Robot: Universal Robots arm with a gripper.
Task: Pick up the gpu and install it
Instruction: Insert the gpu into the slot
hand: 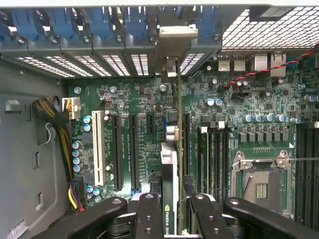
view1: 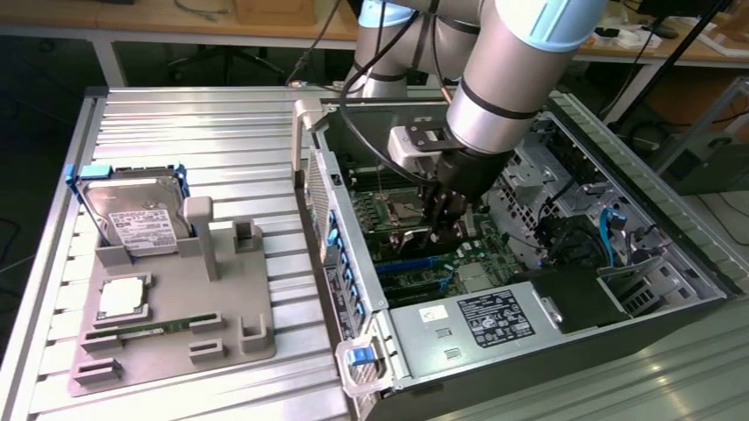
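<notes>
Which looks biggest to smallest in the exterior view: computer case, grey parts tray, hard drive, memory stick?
1. Computer case
2. Grey parts tray
3. Hard drive
4. Memory stick
The gaps in size are plain; nearness to the camera does not blur this order.

We see a green motherboard (hand: 144, 102), blue slot clips (hand: 75, 25), a grey fixture tray (view1: 240, 303), and perhaps a black-edged gpu (hand: 169, 174).

The arm reaches steeply down, wrist vertical. Its hand (view1: 445, 230) points straight down, dark fingers (hand: 149, 214) either side of the gpu (hand: 169, 199), clamped on the card's edge between them.
</notes>
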